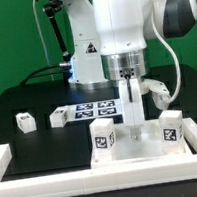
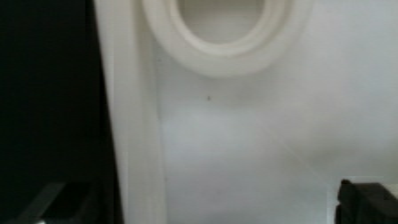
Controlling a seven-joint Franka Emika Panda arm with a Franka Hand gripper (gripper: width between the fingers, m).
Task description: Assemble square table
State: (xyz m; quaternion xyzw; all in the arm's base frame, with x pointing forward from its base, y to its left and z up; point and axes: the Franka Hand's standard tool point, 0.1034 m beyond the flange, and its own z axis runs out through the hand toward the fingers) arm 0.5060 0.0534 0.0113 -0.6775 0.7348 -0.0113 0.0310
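The black table [image 1: 31, 141] spreads under everything, and my arm [image 1: 117, 23] rises white from its far side and bends down over the middle of the scene. In front lies the square panel [image 1: 139, 152], white and flat on the table at the near side of the exterior view, directly beneath my wrist. The white border rails [image 1: 4, 159] run round the near part of the table, along the exterior view's left and across the front. Behind the panel the marker board [image 1: 96, 110] lies flat with its dark tags up. Two legs stand upright on the panel: the left upright leg [image 1: 102, 139] towards the exterior view's left and the right upright leg [image 1: 171, 130] towards its right, each showing a tag. Two more lie loose on the table further back and to the exterior view's left, well apart from the panel: the outer loose leg [image 1: 26, 120] and the inner loose leg [image 1: 58, 116], the inner one just beside the marker board. My pincer [image 1: 138, 127] hangs between the two upright legs, low over the panel, its jaws spread wide and clamped on nothing; I cannot tell whether it touches the surface. In the wrist view my fingers [image 2: 365, 200] show as two dark tips far apart, with the panel's pale surface close below and a round raised socket [image 2: 222, 40] on it.
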